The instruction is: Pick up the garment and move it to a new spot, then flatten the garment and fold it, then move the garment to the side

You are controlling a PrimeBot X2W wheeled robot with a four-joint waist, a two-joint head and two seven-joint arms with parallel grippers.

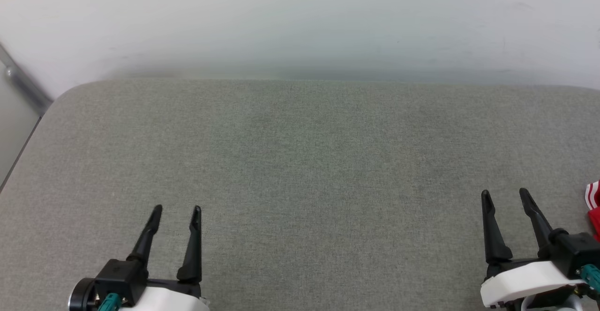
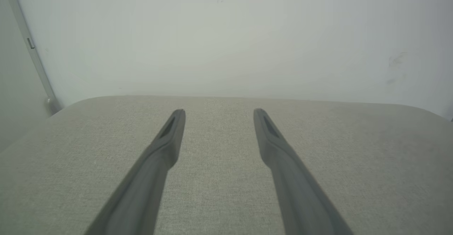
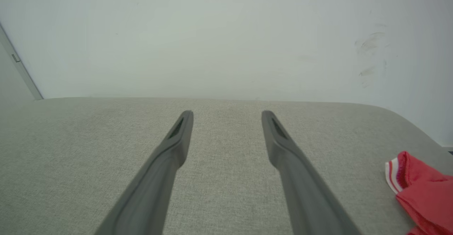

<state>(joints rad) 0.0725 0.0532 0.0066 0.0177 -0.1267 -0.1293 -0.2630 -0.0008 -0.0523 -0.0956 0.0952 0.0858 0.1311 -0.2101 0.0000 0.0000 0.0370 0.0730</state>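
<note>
grey cushion [image 1: 300, 151]: woven fabric top, pale wall [image 1: 300, 20] behind it.
left gripper [image 1: 178, 207]: fingers apart, holding nothing, above the cushion's near left.
right gripper [image 1: 504, 191]: fingers apart, holding nothing, near right.
garment [image 1: 594, 210]: red, striped red-white trim, bunched at the cushion's right edge, just beside the right gripper, apart from it.

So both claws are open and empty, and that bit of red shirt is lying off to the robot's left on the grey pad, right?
Not quite: the garment lies to the robot's right, just past the right gripper, as the head view shows. The rest holds: that gripper and the left gripper are open and empty, and the shirt is on the grey pad.
</note>
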